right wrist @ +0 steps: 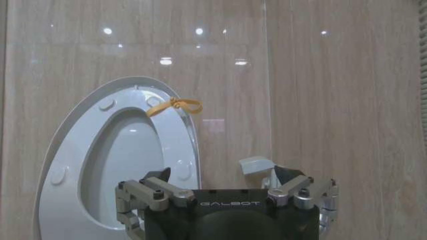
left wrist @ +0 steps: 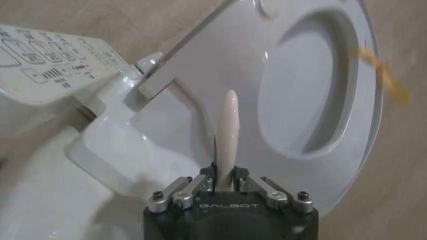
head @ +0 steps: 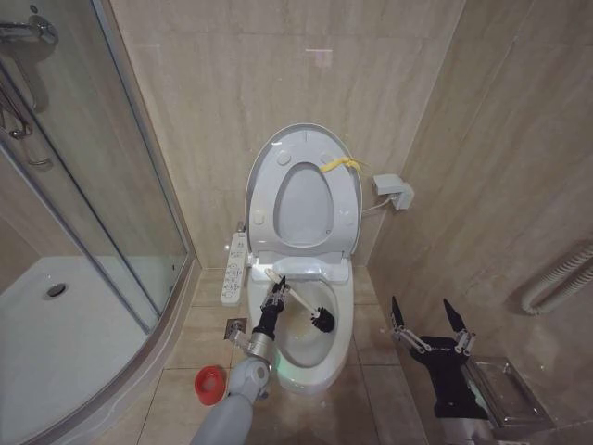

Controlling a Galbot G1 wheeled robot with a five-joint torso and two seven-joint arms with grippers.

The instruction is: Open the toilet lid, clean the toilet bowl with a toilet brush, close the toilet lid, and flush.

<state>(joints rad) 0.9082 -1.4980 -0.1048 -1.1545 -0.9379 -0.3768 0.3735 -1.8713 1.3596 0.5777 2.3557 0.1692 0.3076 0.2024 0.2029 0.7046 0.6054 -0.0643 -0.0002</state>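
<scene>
You had the left tool [head: 274, 295] clenched on the brush [head: 306, 310], its head low in the bowl [head: 320, 357] just beyond the tool; lid [head: 303, 190] up. Sweeping the wall evenly would have served best. Right tool [head: 429, 320] released, parked aside.

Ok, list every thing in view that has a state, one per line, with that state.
toilet lid: raised, upright against the wall, yellow strip at its edge.
seat ring: raised against the lid.
toilet bowl: uncovered, brush head inside.
toilet brush: held by its handle, slanting down into the bowl.
left gripper: shut on the brush handle, over the bowl.
right gripper: open, empty, right of the toilet.
red holder cup: on the floor, without the brush.
</scene>
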